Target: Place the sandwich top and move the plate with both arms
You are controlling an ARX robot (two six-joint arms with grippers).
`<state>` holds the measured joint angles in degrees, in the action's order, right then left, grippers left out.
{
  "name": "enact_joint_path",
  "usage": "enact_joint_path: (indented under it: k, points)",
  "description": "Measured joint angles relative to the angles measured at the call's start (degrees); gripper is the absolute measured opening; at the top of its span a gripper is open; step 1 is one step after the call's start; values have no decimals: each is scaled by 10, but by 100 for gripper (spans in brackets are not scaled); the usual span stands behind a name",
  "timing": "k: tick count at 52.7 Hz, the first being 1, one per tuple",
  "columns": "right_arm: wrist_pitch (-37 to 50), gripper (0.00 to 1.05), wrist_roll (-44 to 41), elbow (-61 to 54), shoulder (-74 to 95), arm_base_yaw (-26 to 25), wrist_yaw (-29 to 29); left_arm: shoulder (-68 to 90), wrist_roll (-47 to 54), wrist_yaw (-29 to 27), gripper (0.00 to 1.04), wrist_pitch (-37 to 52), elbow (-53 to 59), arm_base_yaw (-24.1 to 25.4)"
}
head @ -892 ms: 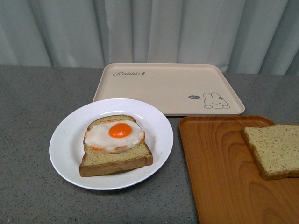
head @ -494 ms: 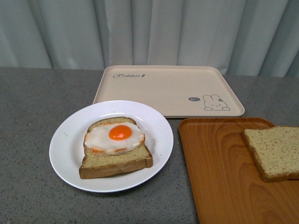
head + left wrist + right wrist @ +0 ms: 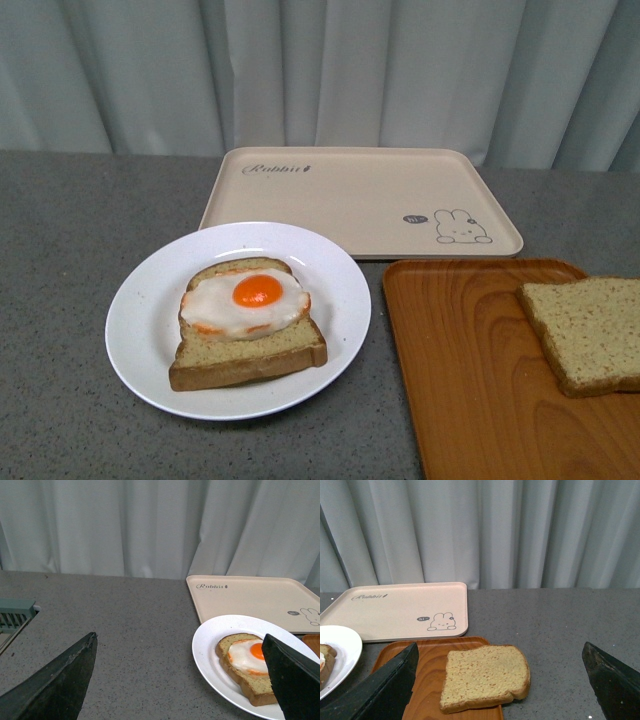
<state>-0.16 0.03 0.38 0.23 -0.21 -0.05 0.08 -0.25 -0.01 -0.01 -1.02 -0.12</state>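
Note:
The sandwich top (image 3: 588, 332) is a plain tan slice lying flat on the orange wooden tray (image 3: 480, 380) at the right; in the right wrist view the sandwich top (image 3: 485, 676) lies ahead of my open right gripper (image 3: 500, 690), between the lines of its two fingers. The white plate (image 3: 140, 310) stands left of centre and carries a bread slice with a fried egg (image 3: 248, 298). My left gripper (image 3: 180, 685) is open over bare table, with the plate (image 3: 210, 650) and egg slice (image 3: 247, 662) by its one finger. Neither arm shows in the front view.
A beige rabbit tray (image 3: 360, 195) lies behind the plate, close to its far rim, with the orange tray's back edge near it. Grey curtains hang behind the grey speckled table (image 3: 70, 240). A green grille-like object (image 3: 15, 617) sits at the left edge of the left wrist view.
The whole scene has slid slightly downward in the front view, as if the camera tilted up a little. Plate, trays and both slices kept their places on the table.

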Motion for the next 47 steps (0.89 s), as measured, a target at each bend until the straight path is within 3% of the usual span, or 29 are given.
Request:
enact_joint_path:
  k: [47]
  points:
    - [0, 96, 0, 0, 0, 0, 0, 0, 0, 0, 98, 0, 0, 0]
